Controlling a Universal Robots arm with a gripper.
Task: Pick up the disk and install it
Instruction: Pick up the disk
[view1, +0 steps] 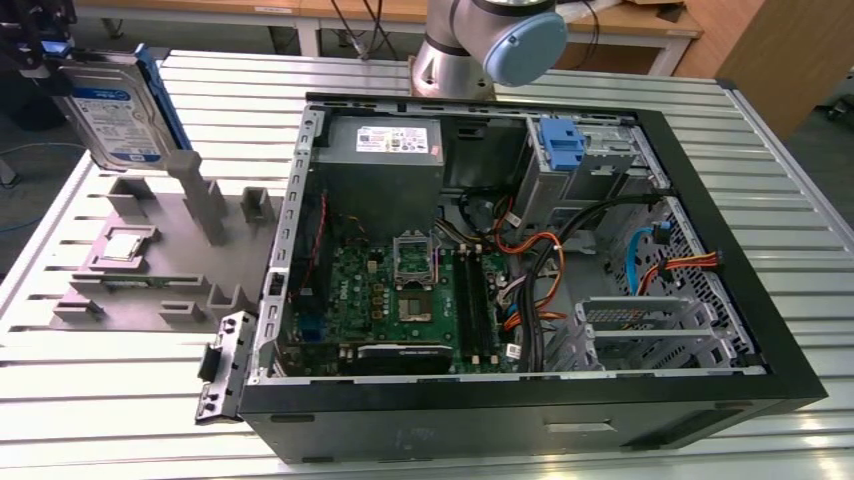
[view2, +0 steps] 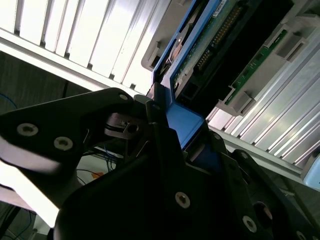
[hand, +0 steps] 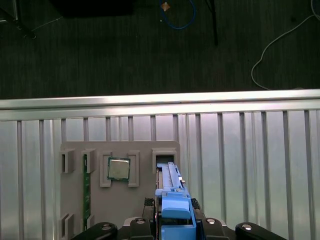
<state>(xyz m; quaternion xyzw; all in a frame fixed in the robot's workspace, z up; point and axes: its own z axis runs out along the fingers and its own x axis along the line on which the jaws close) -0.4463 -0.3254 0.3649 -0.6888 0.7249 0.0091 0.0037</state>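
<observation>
item: the disk (view1: 118, 112), silver drive with a white-and-blue label and blue side rails. it stands upright on edge over the far end of the grey holder plate (view1: 134, 292), near the counter (view1: 781, 150) corner at the far side on the exterior view's left. its lower edge is just above the plate's upright posts; contact cannot be told. it is well apart from the open computer case (view1: 534, 425).

item: pincer (view1: 56, 60), dark, at the disk's upper end. in both wrist views its fingers are closed onto the blue rail, and the disk (hand: 172, 181) hangs edge-on straight below the pincer (hand: 175, 220). in the second wrist view the disk's circuit-board side (view2: 210, 45) runs away from the pincer (view2: 182, 132).

item: holder plate (hand: 145, 197), flat on the slatted counter along the edge at the exterior view's left. a vacant slot lies just beside the disk's lower end.

item: small square processor chip (view1: 120, 245) (hand: 118, 168), seated in its pocket on the plate, beside the disk's slot.

item: green memory stick (hand: 86, 192), in a narrow channel on the plate, beyond the chip.

item: computer case, side open, motherboard (view1: 400, 300) exposed; grey drive cage with blue latch (view1: 567, 145) at its far corner.

item: arm base (view1: 487, 40), at the counter's far edge behind the case.
</observation>
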